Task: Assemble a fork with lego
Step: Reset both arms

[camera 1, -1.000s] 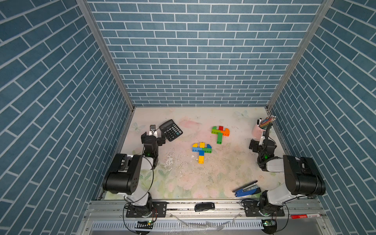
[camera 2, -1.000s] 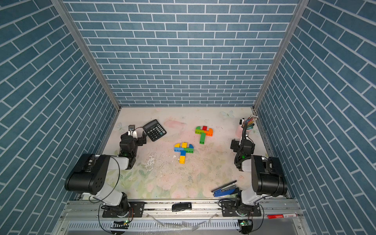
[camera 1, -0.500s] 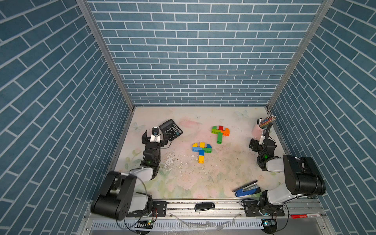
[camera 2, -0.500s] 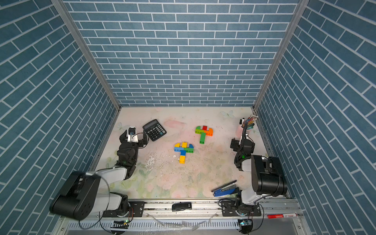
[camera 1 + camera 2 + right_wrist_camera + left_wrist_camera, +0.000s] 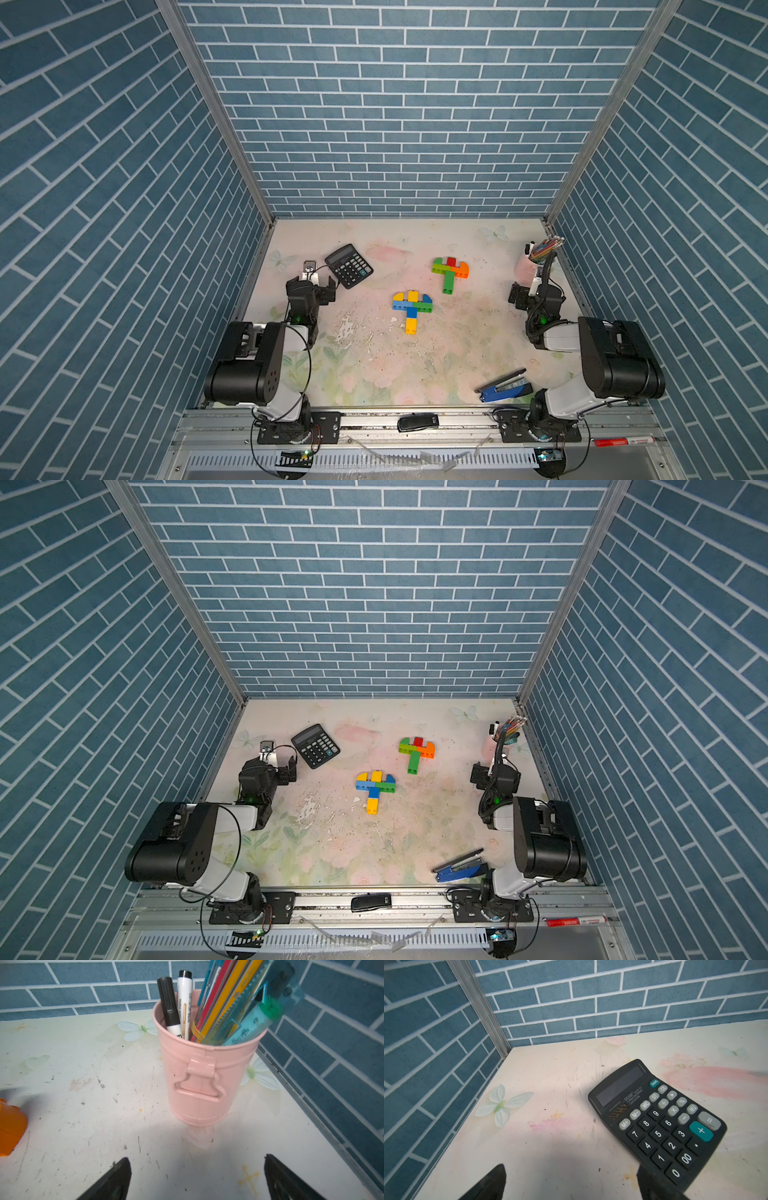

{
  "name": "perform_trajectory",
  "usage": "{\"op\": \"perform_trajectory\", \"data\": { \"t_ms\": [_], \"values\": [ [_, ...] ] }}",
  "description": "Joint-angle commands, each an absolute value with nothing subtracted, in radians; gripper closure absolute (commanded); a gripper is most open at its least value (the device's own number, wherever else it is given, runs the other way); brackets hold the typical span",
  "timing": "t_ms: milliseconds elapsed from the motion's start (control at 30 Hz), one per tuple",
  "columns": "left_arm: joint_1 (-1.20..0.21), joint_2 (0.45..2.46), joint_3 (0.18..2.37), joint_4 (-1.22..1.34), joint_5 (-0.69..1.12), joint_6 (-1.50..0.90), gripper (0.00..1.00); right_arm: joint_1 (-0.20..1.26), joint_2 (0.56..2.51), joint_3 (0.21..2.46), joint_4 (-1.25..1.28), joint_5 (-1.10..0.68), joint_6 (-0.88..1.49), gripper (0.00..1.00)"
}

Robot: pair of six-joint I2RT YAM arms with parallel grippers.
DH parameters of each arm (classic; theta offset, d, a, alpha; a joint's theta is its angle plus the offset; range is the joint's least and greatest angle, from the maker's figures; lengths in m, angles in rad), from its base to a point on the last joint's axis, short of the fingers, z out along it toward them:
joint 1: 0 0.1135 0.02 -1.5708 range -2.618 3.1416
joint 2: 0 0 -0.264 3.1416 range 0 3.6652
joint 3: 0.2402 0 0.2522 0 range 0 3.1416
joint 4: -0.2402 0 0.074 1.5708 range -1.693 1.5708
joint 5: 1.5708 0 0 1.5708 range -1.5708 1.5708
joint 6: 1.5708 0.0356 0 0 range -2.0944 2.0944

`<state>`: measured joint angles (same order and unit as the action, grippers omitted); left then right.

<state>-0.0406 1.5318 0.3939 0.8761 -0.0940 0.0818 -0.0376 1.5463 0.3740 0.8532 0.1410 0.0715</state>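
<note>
Lego bricks [image 5: 412,307] lie joined as two fork shapes in the middle of the desk [image 5: 374,374], while the left fingers [image 5: 492,1186] stand open and empty beside the calculator [image 5: 654,1122] and the right fingers [image 5: 112,1182] likewise before the pink pen cup [image 5: 199,1084].

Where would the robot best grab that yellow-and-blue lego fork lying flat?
On the lego fork, probably the narrow handle, from straight above, jaws across its long sides: it lies flat and juts clear of the wider pronged head; nothing crowds it.
</note>
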Motion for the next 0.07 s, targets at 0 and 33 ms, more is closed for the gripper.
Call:
{"op": "perform_trajectory", "data": {
  "t_ms": [0, 33],
  "values": [
    [-0.038, 1.529, 0.393, 0.850, -0.070, 0.072, 0.01, -0.035, 1.540, 0.385, 0.877, 0.134, 0.075, 0.01],
    [-0.039, 1.527, 0.395, 0.846, -0.070, 0.072, 0.01, -0.033, 1.537, 0.380, 0.881, 0.136, 0.073, 0.01]
  ]
}}
